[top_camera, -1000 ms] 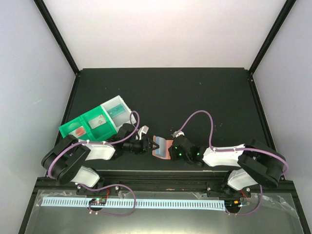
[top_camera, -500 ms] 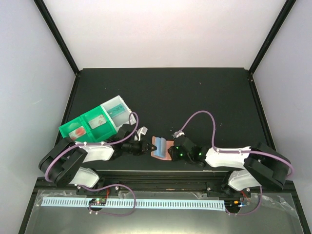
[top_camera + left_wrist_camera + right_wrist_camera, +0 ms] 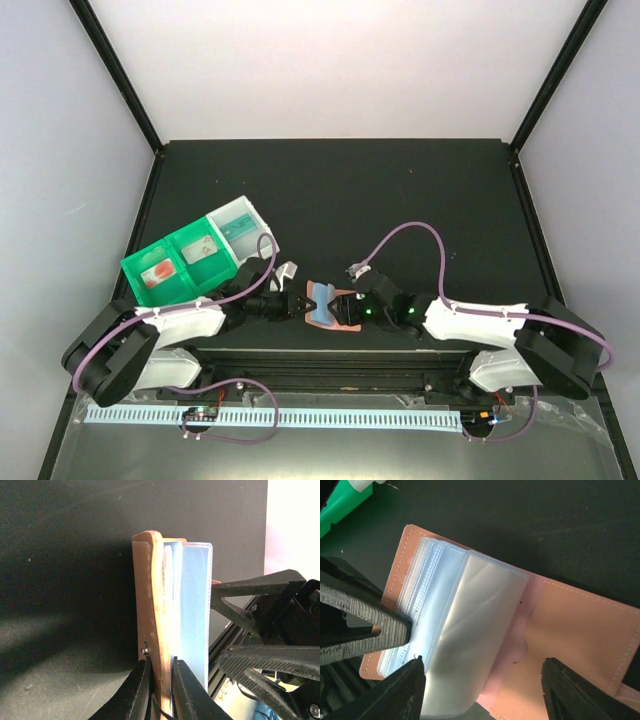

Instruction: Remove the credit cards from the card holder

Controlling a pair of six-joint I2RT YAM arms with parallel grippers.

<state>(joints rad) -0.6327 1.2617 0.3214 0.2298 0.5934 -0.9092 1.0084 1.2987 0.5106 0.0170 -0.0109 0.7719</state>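
The salmon-brown card holder [image 3: 343, 314] lies open near the table's front edge, between the two arms. My left gripper [image 3: 297, 305] is shut on the edge of its upright leather cover [image 3: 148, 605], one finger on each side. Clear plastic sleeves [image 3: 465, 630] fan up from the spine, and a pale blue sheet [image 3: 196, 615] shows among them. Whether that sheet is one of the credit cards I cannot tell. My right gripper [image 3: 482, 672] is open and straddles the sleeves and the inner spine, holding nothing. The right leather flap [image 3: 580, 630] lies flat on the table.
A green-and-white compartment tray [image 3: 150, 262] with flat card-like pieces in its cells sits behind my left arm. The black front rail [image 3: 330, 355] runs just below the card holder. Black side posts frame the dark table.
My right gripper has opened and let go of the card holder. My left gripper has closed on the cover's edge, and the blue sleeves now stand more exposed.
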